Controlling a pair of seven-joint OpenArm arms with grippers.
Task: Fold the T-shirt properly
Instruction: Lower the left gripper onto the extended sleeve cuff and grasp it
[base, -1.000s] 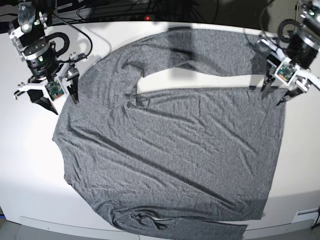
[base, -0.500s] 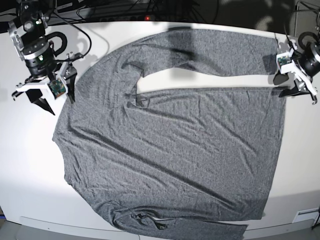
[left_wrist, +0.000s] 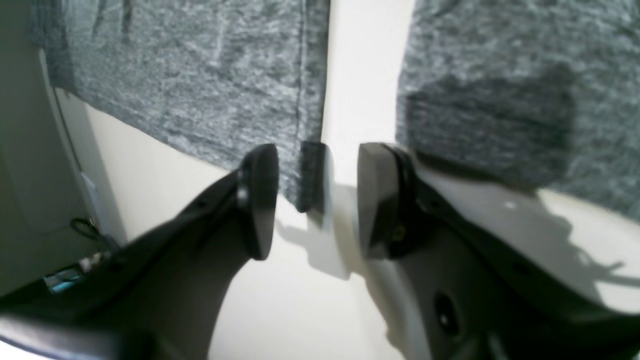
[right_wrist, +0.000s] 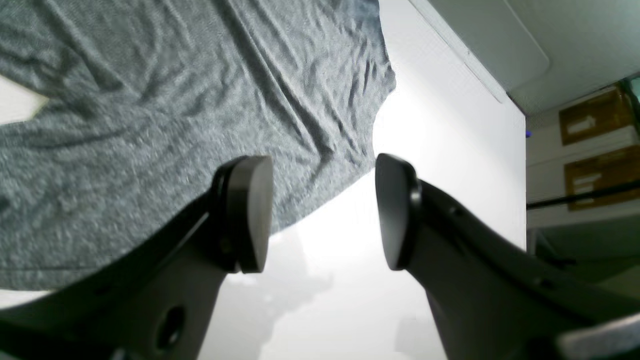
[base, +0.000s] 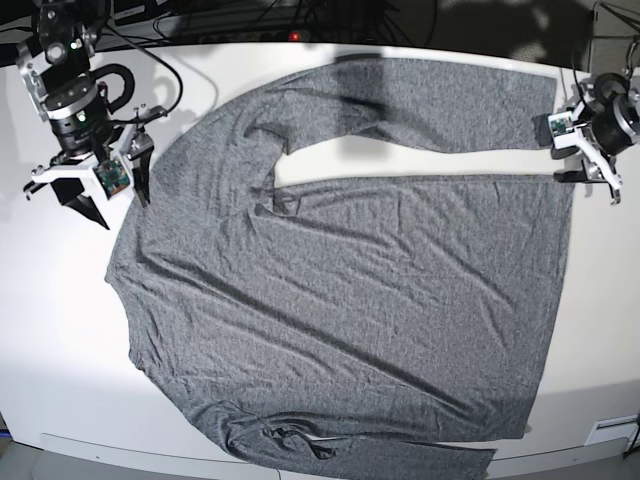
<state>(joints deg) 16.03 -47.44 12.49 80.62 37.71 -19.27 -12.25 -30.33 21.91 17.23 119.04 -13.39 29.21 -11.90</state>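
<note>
Grey knit T-shirt (base: 350, 300) lies spread flat on the white table (base: 60, 330).

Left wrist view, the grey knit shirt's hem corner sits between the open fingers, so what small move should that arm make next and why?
Probably ease the left gripper forward and down, then close. Its jaws stand open around the hem corner of the heather-grey long-sleeved knit T-shirt, which lies flat on the white table, ungripped.

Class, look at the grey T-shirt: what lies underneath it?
The T-shirt lies flat on a white table, bare around its edges. Whatever else might be beneath the cloth is covered and cannot be seen.
</note>
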